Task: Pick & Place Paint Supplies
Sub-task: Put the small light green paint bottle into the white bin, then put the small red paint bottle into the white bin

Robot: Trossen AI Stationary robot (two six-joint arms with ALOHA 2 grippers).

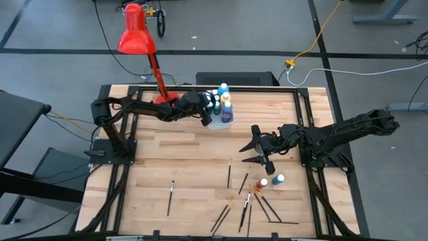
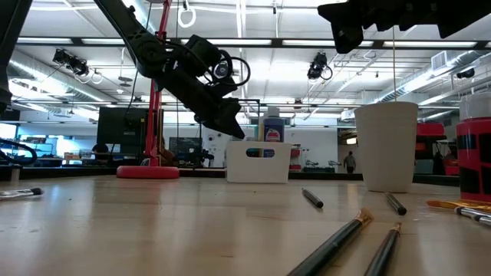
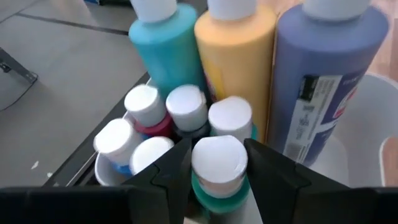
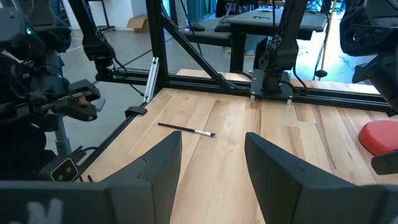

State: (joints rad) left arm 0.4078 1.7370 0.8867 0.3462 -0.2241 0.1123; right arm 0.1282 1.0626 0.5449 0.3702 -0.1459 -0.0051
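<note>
Where overhead hides it, teal bottle [image 3: 217,171] between fingers [image 3: 171,171]

The white tub [image 1: 221,118] at twelve o'clock is packed: tall bottles [image 3: 236,56] stand against small capped ones [image 3: 186,106] with no gap between them. The left gripper [image 3: 217,171] hangs over it, fingers either side of a teal bottle [image 3: 219,174]. The red lamp [image 1: 137,33] stands at eleven o'clock, near the tub. The centre of the table [image 1: 180,150] is bare wood. At five o'clock, scattered brushes [image 1: 231,207] and two small bottles [image 1: 271,181] crowd the surface below the right gripper [image 1: 257,150], whose fingers stand apart over open boards.
</note>
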